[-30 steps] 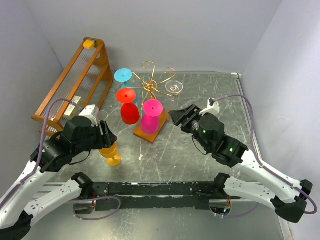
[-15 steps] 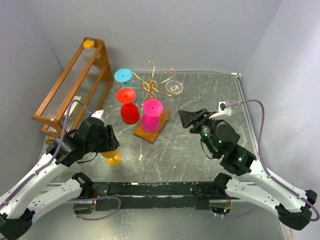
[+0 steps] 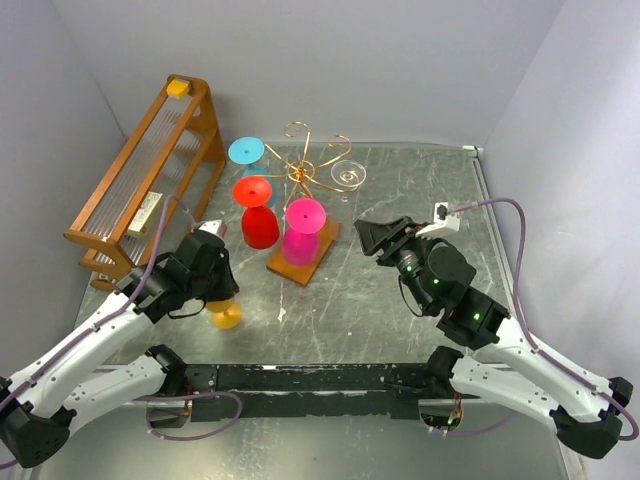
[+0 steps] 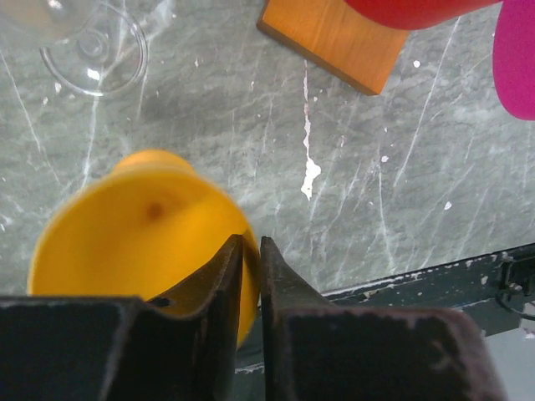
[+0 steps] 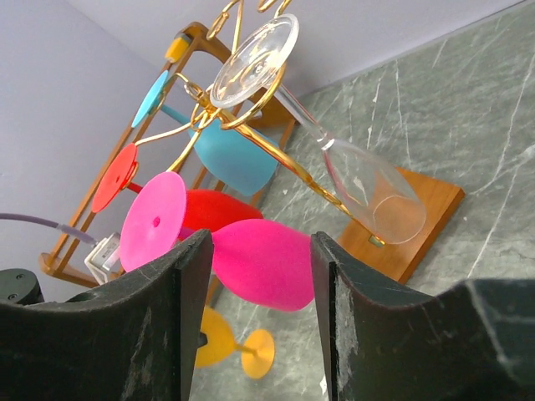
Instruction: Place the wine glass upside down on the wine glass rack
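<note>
top view. shows the left hand (image 3: 216,288) low over the yellow wine glass (image 3: 227,316) at the near left of the tabletop (image 3: 420,200), with only the glass's lower part clear of the hand. places the wine glass rack (image 3: 300,172) mid-tabletop on its wooden base (image 3: 296,266), well apart from that glass. shows a blue glass (image 3: 246,150), a red glass (image 3: 257,212), a pink glass (image 3: 303,232) and a hanging clear glass (image 3: 348,176) foot-up on its arms. sets the right hand (image 3: 366,238) just right of the base, and a slatted wooden frame (image 3: 150,165) at far left.

left wrist view. shows the left hand (image 4: 251,244) with fingers (image 4: 219,280) drawn almost together, pinching the thin wall of the yellow wine glass (image 4: 125,242) in the slit between them. includes a loose clear glass (image 4: 94,52) standing on the tabletop beyond, apart from the yellow one, and a corner of the wooden base (image 4: 334,38).

right wrist view. shows the right hand (image 5: 261,251) with fingers (image 5: 163,334) spread wide and gripping nothing, facing the wine glass rack (image 5: 251,134). frames the pink glass (image 5: 267,263) between the fingers, the hanging clear glass (image 5: 359,175) above it, and the yellow wine glass (image 5: 219,342) small and low beyond.
</note>
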### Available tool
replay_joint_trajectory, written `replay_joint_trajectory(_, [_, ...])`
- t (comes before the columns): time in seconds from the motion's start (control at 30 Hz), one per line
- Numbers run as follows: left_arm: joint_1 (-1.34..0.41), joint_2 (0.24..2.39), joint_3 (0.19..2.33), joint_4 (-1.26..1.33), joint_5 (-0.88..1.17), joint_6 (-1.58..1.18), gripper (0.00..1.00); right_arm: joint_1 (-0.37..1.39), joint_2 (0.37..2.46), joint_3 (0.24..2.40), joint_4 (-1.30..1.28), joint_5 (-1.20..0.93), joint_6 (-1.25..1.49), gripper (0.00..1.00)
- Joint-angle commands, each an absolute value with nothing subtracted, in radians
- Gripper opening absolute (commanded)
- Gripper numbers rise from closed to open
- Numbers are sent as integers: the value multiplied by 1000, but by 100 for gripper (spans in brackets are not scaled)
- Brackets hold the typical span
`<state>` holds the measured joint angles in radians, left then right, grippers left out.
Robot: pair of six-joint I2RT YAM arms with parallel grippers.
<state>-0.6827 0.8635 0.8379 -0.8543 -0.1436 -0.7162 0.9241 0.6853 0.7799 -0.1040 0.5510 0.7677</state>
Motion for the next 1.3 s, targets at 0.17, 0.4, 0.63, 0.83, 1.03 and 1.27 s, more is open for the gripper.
replay_joint_trajectory(0.17, [-686,846,865,-844,-147,-680,7,921,664,804,-115,578,809,49])
replay_joint_trajectory(0.4, [-687,800,968,-906,-52,-597,7,921,667,823,-137,566,826,48])
replay_joint_trajectory(0.63, [-687,733,1022,-864,194,-499,7,921,661,828,-137,567,832,48])
replay_joint_trajectory(0.83, [-686,685,1028,-686,439,-464,7,920,669,835,-78,498,790,50])
replay_joint_trajectory(1.03, [-687,658,1040,-442,564,-508,7,922,689,875,11,307,701,54])
replay_joint_trajectory(1.27, [-687,650,1067,-206,637,-590,7,921,647,856,174,166,667,56])
